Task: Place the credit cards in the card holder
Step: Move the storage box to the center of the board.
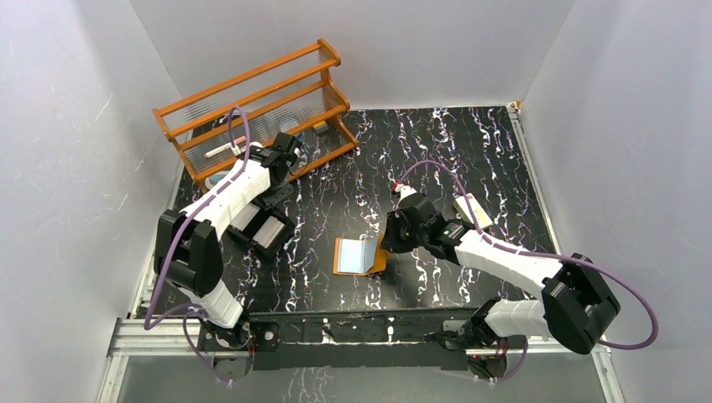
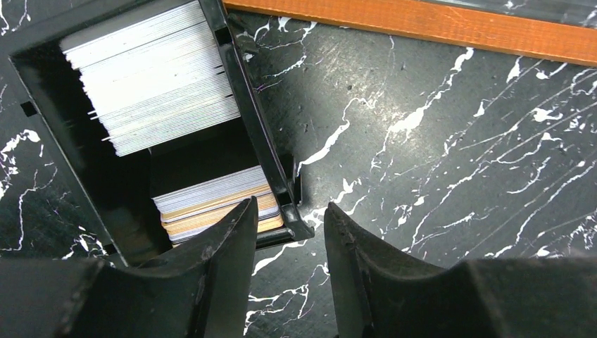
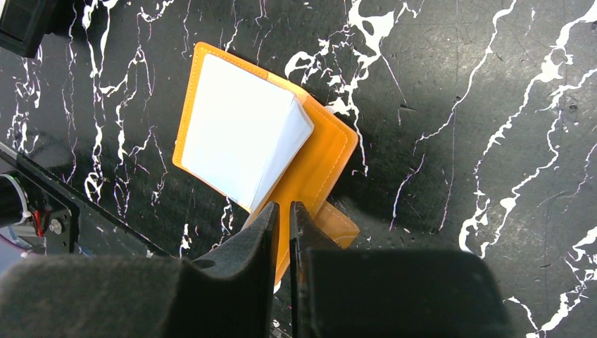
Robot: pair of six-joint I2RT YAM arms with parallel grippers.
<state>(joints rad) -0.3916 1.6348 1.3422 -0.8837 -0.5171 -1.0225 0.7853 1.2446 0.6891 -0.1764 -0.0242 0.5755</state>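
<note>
The credit cards stand edge-on in a black two-compartment tray (image 2: 255, 127): a white stack (image 2: 158, 77) and a smaller white-and-tan stack (image 2: 211, 201). My left gripper (image 2: 290, 208) hovers over the tray's near corner, open, with nothing between its fingers; its left finger covers part of the smaller stack. From above, the tray (image 1: 267, 228) lies under the left arm. The card holder (image 3: 320, 151), orange leather with clear sleeves (image 3: 239, 137) fanned up, lies open on the table (image 1: 361, 256). My right gripper (image 3: 285, 208) is shut on the edge of its orange cover.
An orange wooden rack (image 1: 260, 105) stands at the back left, its base rail (image 2: 422, 21) just beyond the tray. A cream oblong box (image 1: 473, 210) lies behind the right forearm. White walls close in on three sides.
</note>
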